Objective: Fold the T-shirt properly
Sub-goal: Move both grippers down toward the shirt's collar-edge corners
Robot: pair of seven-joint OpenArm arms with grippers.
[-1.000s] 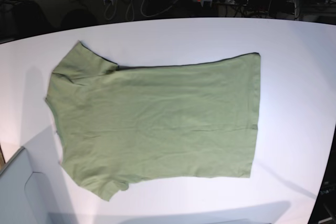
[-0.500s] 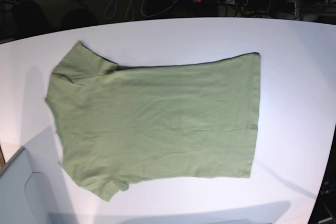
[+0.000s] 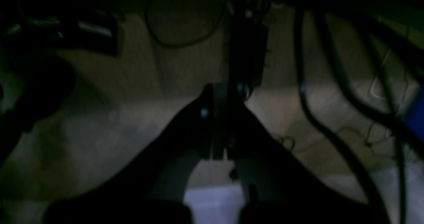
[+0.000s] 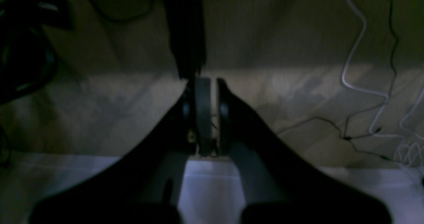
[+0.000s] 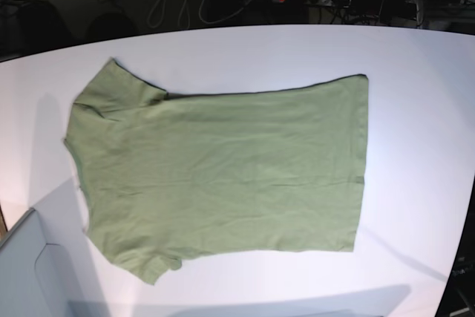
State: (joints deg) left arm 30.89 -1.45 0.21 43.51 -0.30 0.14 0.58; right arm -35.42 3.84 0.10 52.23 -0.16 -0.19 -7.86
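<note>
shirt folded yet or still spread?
Spread. The T-shirt lies flat in a single layer on the white table, both sleeves out at the base view's left, hem at its right, no fold visible.

We see the base view brightly and evenly lit from above: the white tabletop glows almost to glare, tinged faintly violet. The T-shirt is sharp, its wrinkles legible, with thin dark shadow along its far edge. Soft grey shadows fall across the tabletop near the T-shirt's sleeves and below its hem. The tabletop's far edge bows, showing wide-lens distortion, and beyond it the background sinks into darkness. Both wrist views are very dim, grainy and soft; the left claw and right claw are near-black blurred silhouettes.
</note>
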